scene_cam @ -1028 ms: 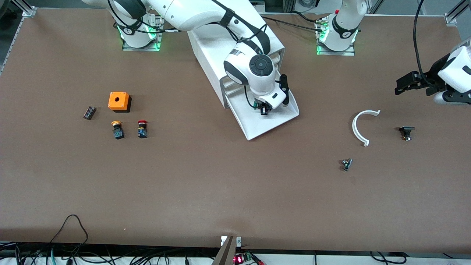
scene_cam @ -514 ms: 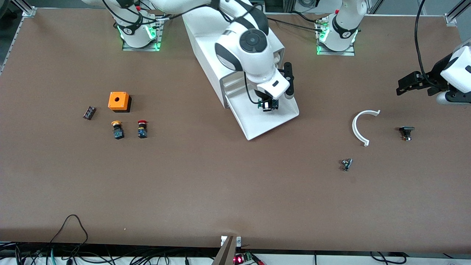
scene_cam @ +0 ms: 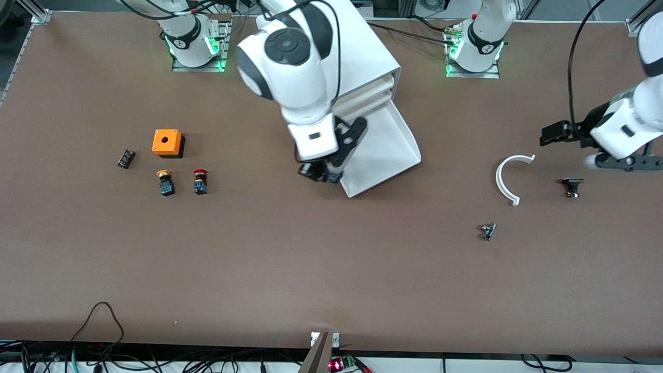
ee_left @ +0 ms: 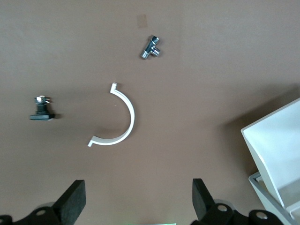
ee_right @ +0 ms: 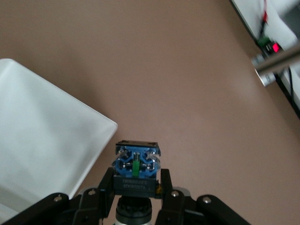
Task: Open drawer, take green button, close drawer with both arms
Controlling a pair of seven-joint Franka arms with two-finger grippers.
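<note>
One button (ee_right: 137,169) we see clamped in the right pincer (scene_cam: 320,173), up beside the drawer (scene_cam: 383,150) corner; left pincer (ee_left: 136,204) spread wide, on the move.

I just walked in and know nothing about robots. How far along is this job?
The drawer is pulled out and bare inside, so opening looks done. The right gripper is shut on the button, up over the drawer's corner and the table. The left gripper is moving, open, above the white arc. Closing the drawer remains.
</note>
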